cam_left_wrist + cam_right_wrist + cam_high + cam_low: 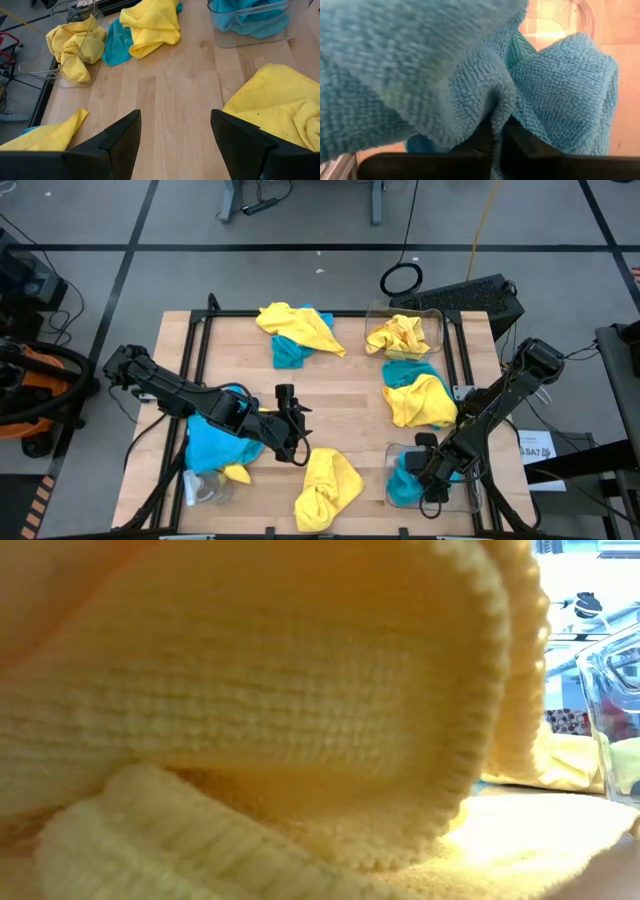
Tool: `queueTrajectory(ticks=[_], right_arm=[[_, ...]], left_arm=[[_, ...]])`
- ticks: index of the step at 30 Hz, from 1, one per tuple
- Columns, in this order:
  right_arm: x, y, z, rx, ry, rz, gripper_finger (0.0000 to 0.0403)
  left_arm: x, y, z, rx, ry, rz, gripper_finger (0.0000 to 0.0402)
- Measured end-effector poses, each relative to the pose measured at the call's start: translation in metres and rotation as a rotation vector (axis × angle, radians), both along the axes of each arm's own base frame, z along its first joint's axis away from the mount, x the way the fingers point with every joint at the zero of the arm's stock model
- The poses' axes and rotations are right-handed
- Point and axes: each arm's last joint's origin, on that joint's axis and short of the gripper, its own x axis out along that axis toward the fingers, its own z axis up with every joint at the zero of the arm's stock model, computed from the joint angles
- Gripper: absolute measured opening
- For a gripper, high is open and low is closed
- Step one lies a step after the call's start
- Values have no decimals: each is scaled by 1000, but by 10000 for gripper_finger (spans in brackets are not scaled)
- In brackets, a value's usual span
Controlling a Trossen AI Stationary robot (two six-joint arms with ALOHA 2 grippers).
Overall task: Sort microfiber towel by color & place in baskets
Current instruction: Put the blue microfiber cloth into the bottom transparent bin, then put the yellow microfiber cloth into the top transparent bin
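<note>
Desk (340,415) is holding scattered towels; your right gripper (432,483) is sitting in the near basket (478,495), jaws clamped on a blue towel (560,85); left gripper (290,420) is hovering mid-desk, jaws apart.

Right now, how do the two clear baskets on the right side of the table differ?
The far basket holds yellow towels; the near basket holds turquoise towels. The right gripper is down inside the near basket, jaws shut on a turquoise towel; no gripper is at the far basket. Both are clear rectangular bins.
</note>
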Motion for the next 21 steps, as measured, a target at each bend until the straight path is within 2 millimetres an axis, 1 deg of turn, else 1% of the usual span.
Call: queueTrajectory(ticks=[3,6,14,21], right_arm=[[1,1,5,12,-7,6,37],[3,3,16,27,-28,21,60],[4,3,61,-27,-26,19,116],[8,3,103,-106,-92,33,136]], left_arm=[[0,0,0,0,0,0,247],[0,0,0,2,0,-1,247],[0,0,0,2,0,-1,247],[0,-1,0,-13,1,-12,247]])
